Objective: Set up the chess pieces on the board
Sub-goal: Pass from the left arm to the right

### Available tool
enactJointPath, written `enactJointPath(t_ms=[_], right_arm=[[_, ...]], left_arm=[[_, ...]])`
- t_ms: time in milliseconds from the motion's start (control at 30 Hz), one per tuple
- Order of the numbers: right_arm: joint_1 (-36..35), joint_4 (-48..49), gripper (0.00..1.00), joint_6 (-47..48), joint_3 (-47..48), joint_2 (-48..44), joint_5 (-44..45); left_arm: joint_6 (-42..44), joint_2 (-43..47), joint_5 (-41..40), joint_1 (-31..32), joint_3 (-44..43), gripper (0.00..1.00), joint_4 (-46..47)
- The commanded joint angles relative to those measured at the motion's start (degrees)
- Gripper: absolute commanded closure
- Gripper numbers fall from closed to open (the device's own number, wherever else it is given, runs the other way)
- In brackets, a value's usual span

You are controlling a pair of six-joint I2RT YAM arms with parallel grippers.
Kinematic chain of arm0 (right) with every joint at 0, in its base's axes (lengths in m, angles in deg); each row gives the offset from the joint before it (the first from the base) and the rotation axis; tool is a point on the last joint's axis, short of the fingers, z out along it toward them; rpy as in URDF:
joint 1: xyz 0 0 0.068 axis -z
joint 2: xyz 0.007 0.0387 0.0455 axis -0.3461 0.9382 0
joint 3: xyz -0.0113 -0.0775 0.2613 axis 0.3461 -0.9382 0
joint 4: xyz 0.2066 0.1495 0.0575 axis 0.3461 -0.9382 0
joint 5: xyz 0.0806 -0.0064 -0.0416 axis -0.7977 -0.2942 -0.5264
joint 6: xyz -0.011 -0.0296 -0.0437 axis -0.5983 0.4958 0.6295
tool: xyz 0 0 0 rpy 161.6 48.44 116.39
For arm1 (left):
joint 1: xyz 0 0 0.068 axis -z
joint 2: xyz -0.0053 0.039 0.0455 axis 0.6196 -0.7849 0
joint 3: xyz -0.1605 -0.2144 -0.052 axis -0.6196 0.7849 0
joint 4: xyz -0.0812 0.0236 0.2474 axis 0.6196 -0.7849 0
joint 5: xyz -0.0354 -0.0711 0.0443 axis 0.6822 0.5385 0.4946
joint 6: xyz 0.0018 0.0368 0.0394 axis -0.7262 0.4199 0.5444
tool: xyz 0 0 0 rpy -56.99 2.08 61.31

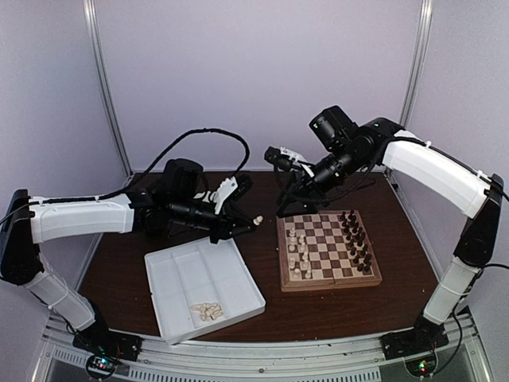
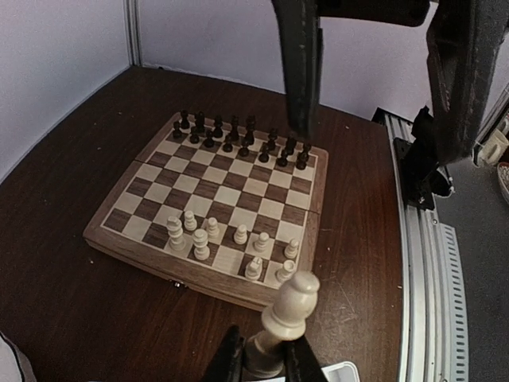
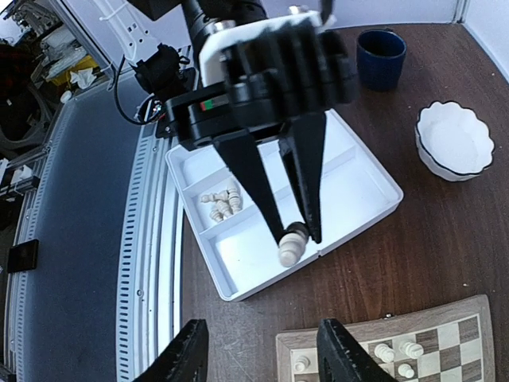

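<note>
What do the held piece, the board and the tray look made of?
Held piece: probably pale wood, with a smooth turned shape and a soft sheen.
Board: wood, with grain streaks in the dark checks and a satin finish.
Tray: most likely white plastic, with thin moulded walls and an even matte colour.

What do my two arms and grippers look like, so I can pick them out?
The left arm and right arm have white shells with black joints. A black cable loops over the left one. The left gripper and right gripper have black tapered fingers.
</note>
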Motion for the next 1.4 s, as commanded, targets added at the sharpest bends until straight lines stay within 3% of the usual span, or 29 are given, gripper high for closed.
enactJointPath(t_ms=[0,300,700,1067,1267,1367], right_arm=[[-2.2,-2.3,0.50,0.9,3.5,2.3,-0.3],[-5.3,-1.5,0.52,-1.3,7.6,6.2,3.8],[-5.8,0.3,0.69,-3.6,7.9,6.7,4.7],[-6.0,0.8,0.67,-4.5,8.2,6.5,4.5],[-5.9,1.3,0.75,-4.9,7.3,6.7,3.4],[-6.0,1.7,0.74,-5.4,7.4,6.6,3.3]], left_arm=[[-3.2,3.5,3.8,-0.4,1.9,0.86,8.0],[-4.8,3.7,6.7,-0.4,1.8,0.85,8.8],[-5.5,3.5,7.5,-0.4,1.6,0.85,8.8],[-5.9,2.0,8.4,-0.4,0.3,0.84,7.0],[-6.0,1.8,8.4,-0.4,0.1,0.84,6.8],[-6.0,1.4,8.4,-0.5,-0.3,0.83,6.0]])
